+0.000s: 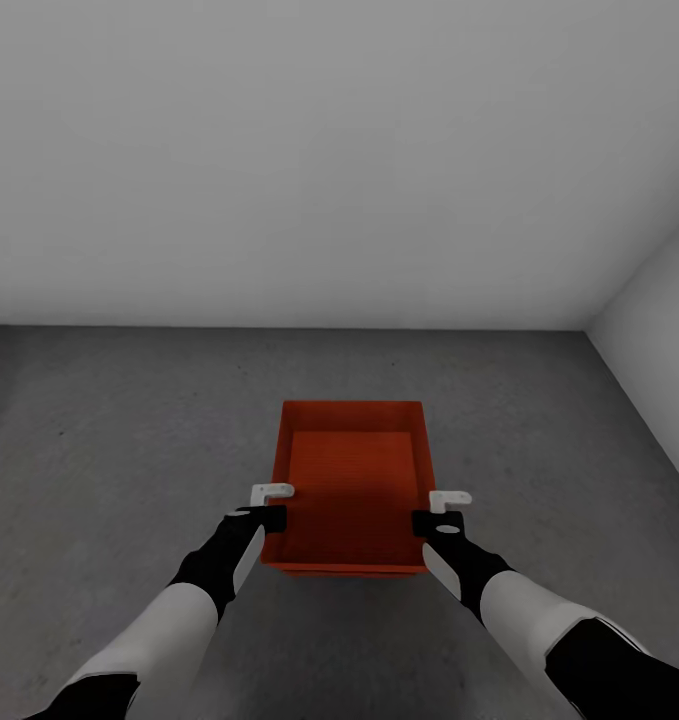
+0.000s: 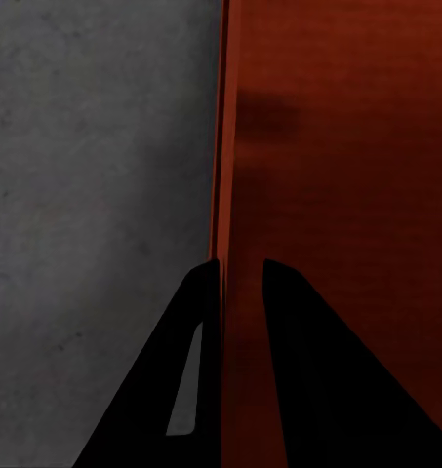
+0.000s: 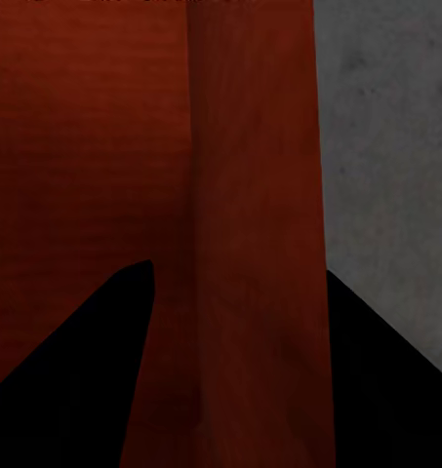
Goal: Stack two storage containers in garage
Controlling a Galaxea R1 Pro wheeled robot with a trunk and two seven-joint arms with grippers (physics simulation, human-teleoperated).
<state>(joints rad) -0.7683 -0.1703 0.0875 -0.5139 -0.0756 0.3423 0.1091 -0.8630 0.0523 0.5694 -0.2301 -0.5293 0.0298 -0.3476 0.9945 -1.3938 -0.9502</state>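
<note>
Rough grey concrete floor [image 1: 129, 420], plain white walls; our left gripper [image 2: 240, 268] and right gripper [image 3: 238, 268] each pinch a flat side wall of the orange-red rectangular container [image 1: 351, 480], centred ahead.

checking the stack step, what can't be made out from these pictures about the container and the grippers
- Whether the storage container rests on the floor or hangs just above it: head view, its own walls hide the underside.
- A second container beneath it: hidden the same way.
- Left gripper: fingers straddle the container's side wall, but squeezing or loose is unclear.
- Right gripper: the same; dark fingers are cut off by the picture edge.
</note>
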